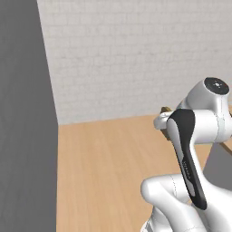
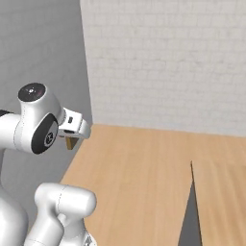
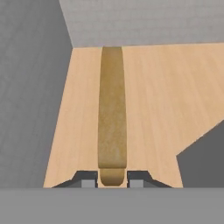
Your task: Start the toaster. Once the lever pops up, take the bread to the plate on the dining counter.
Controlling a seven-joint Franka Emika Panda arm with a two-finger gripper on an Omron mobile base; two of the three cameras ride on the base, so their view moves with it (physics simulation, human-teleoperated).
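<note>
The jaws [image 3: 112,176] are pressed against the two flat faces of the bread [image 3: 112,113], pinching it near one end. In the hand view the slice appears edge-on as a long tan-brown strip that runs straight out from between the two dark fingertips [image 3: 85,178], with its rounded crust edge facing the camera. The bread is held in the air, clear of the light wood floor [image 3: 157,100] that lies below and beyond it; no part of the slice touches the wood. In the left base view a small tan corner of the bread [image 1: 166,109] projects from behind the white wrist of the arm [image 1: 190,136]. In the right base view the slice [image 2: 71,142] hangs below the jaws [image 2: 73,136] as a short brown tab, close to the flat grey wall [image 2: 43,62] on the left. A white brick wall [image 2: 163,62] closes the far side of the floor [image 2: 134,182]. The dark wedge-shaped side of a counter separates that wood surface from the counter's wood top [image 2: 221,202] on the right side of the right base view.
</note>
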